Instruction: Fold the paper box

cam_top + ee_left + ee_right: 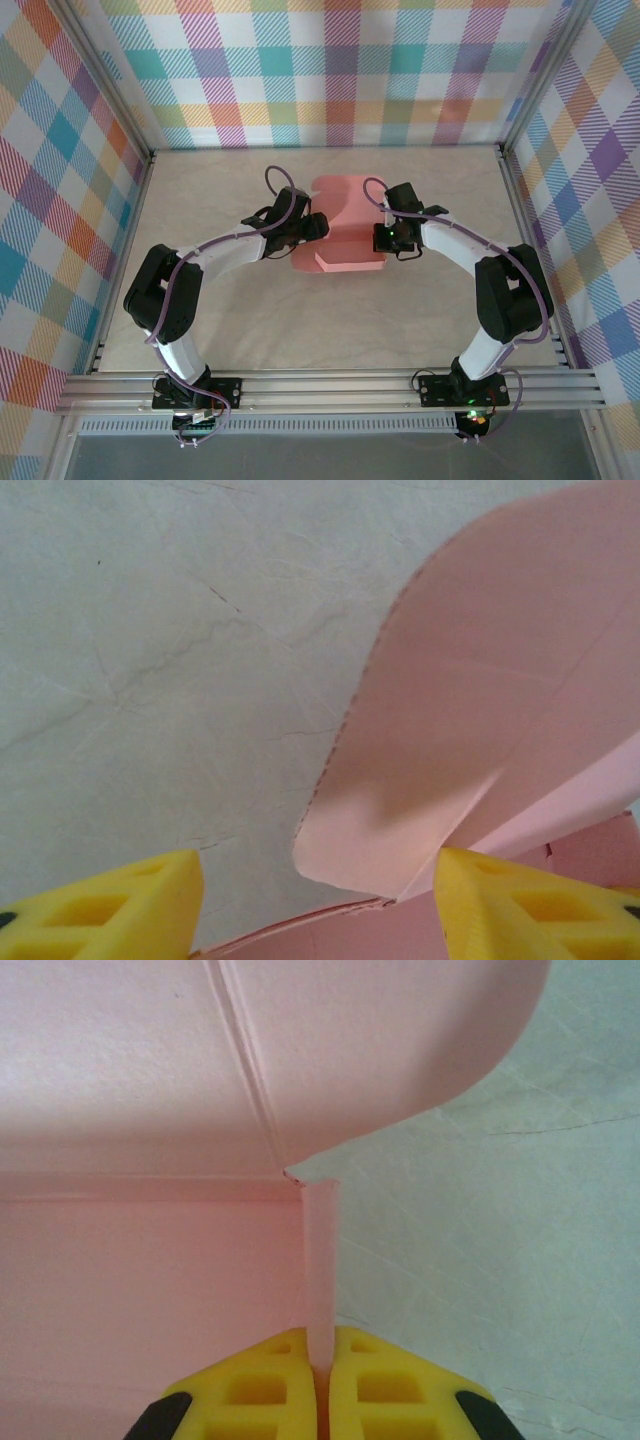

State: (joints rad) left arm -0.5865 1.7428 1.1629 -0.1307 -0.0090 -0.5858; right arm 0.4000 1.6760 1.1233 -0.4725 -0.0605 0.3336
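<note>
Paper box [340, 240] lengthwise near-far, flap [342, 190] farthest; right jaws tight on it, left jaws wide.

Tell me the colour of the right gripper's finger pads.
Bright yellow pads, clearest in the right wrist view, pinching the paper box.

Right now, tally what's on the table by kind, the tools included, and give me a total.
Pink paper box: 1
Yellow-fingered tools: 2 (left tool open, right tool pinching a box wall)
Total: 3
</note>
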